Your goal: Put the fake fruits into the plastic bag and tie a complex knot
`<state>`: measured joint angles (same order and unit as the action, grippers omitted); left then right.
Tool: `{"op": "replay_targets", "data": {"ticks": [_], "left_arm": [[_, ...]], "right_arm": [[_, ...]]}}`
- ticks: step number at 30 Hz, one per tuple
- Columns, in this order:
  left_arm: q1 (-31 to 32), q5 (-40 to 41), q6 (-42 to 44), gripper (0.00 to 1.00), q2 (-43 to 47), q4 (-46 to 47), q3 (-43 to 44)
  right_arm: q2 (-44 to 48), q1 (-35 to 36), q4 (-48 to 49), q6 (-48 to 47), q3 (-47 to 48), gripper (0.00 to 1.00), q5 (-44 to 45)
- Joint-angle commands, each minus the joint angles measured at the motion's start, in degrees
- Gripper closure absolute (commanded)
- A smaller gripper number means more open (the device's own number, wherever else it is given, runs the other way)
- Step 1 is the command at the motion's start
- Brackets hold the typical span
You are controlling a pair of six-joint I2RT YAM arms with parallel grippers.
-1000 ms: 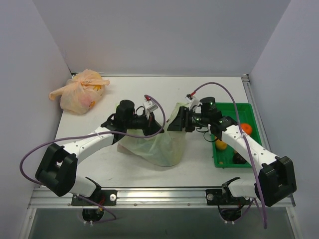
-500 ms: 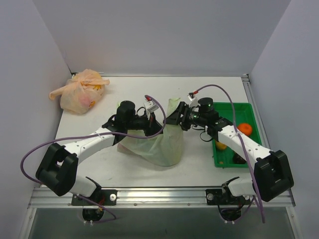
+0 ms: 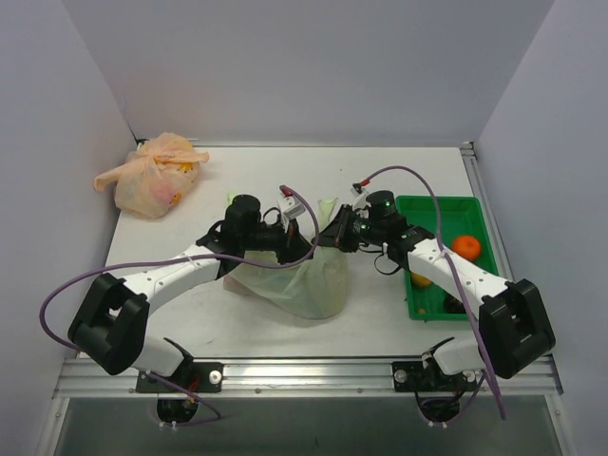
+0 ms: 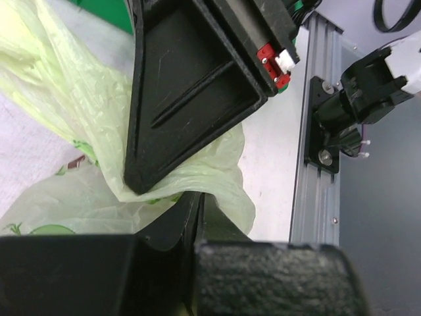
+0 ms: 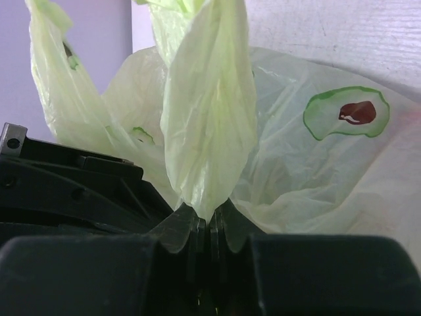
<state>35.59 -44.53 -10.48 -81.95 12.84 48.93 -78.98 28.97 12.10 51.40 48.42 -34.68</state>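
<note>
1. Our right claw (image 5: 205, 230) was pinching a gathered strip of the pale green bag (image 5: 204, 131). That thin film could have slipped out or torn under a hard pull.
2. Our left claw (image 4: 197, 214) was pressed shut on another fold, right beside the right one. The two could have collided or snagged each other.
3. The bag lay slumped between the claws, while an orange (image 3: 465, 247) and a yellow fruit (image 3: 421, 278) sat in the green tray (image 3: 432, 201). Knotting now would have left them out.

Peach-orange bag (image 3: 152, 180) in the table's (image 3: 256, 180) far left corner; green tray (image 3: 432, 211) at right
</note>
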Motion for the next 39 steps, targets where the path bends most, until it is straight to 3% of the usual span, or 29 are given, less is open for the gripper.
{"op": "replay_targets", "data": {"ticks": [1, 6, 7, 13, 17, 20, 21, 23, 24, 25, 27, 31, 35, 39], "left_arm": [[0.4, 1.7, 3.6, 0.92, 1.8, -3.3, 1.9], [0.1, 8.9, 7.3, 0.70, 9.3, -8.4, -0.8], [0.1, 9.3, 7.2, 0.61, 11.0, -7.8, -1.3], [0.6, 8.4, 4.1, 0.44, 8.4, -5.8, -0.3], [0.7, 8.0, 2.0, 0.42, 4.2, -3.4, 0.8], [0.5, 7.7, -0.1, 0.50, 1.3, -0.8, 1.1], [0.4, 6.8, -0.8, 0.74, 0.9, 0.6, 0.8], [0.7, 2.7, -2.2, 0.88, 0.0, 3.6, 0.7], [0.7, 1.7, -3.1, 0.91, -0.2, 5.1, 0.5], [0.7, 1.0, -4.0, 0.97, -0.2, 7.6, -0.2], [0.7, 0.1, -4.9, 1.00, -0.2, 8.4, -0.4], [0.9, -1.1, -5.5, 1.00, 0.1, 10.1, -0.6], [1.1, -1.3, -6.1, 1.00, 0.8, 10.7, -1.5], [1.0, -0.4, -5.9, 1.00, 1.8, 10.5, -2.3]], "right_arm": [[0.7, 0.1, -4.1, -4.3, 3.4, 1.00, 2.9], [2.8, 0.0, -4.9, -5.1, 2.7, 1.00, 3.1], [3.4, 0.0, -4.2, -5.2, 2.3, 1.00, 3.1], [4.3, 0.1, -2.9, -5.8, 1.8, 1.00, 1.7], [5.0, 0.1, -2.5, -6.2, 1.8, 1.00, 0.8], [5.6, 0.1, -1.7, -6.0, 1.4, 1.00, 0.3], [5.7, 0.1, -1.8, -5.8, 1.2, 1.00, 0.1], [5.9, 0.1, -1.4, -4.8, 0.9, 0.99, -0.2], [5.7, 0.1, -0.9, -4.3, 0.7, 0.80, -0.7], [5.4, 0.1, 0.0, -3.8, 0.2, 0.68, -1.0], [5.1, 0.3, 0.8, -2.2, -0.3, 0.53, -1.1], [3.1, 1.1, 0.8, -1.6, -0.6, 0.48, 2.1], [0.8, 1.4, 0.2, -0.8, 0.5, 0.55, 4.7], [-0.4, 1.4, -0.6, -0.9, 1.7, 1.00, 5.0]]}}
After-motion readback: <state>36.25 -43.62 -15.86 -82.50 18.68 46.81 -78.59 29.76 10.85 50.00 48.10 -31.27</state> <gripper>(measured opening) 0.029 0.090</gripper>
